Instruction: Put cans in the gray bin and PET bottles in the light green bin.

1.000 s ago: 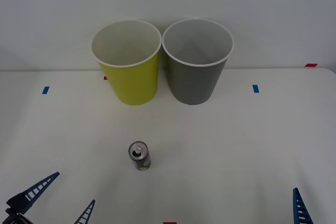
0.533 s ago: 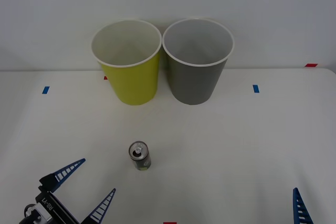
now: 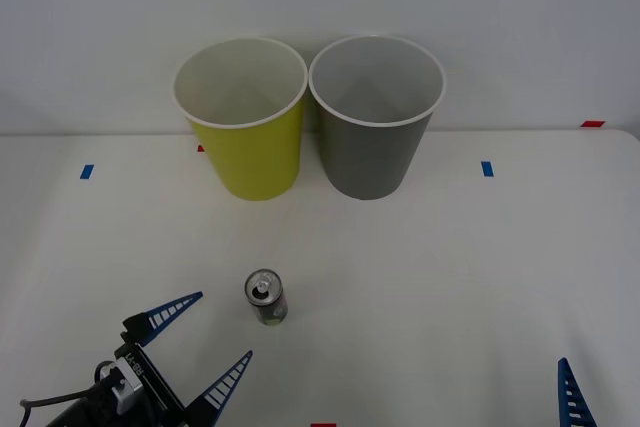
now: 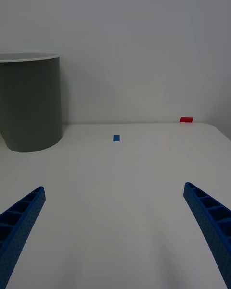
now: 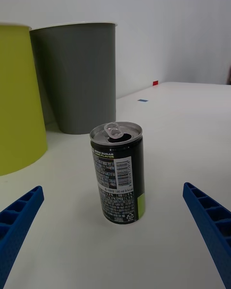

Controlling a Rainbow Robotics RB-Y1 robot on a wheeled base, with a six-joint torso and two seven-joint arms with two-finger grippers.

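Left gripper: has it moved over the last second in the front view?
Yes. The open left gripper has advanced forward and toward the can, which stands upright where it was on the table.

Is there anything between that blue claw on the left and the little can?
Nothing visible. The open left gripper faces the can across bare table. The gray bin stands farther back, beyond the can.

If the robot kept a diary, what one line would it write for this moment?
left gripper: open, near can | can: upright on table | gray bin, green bin: upright at the back | right gripper: open, parked
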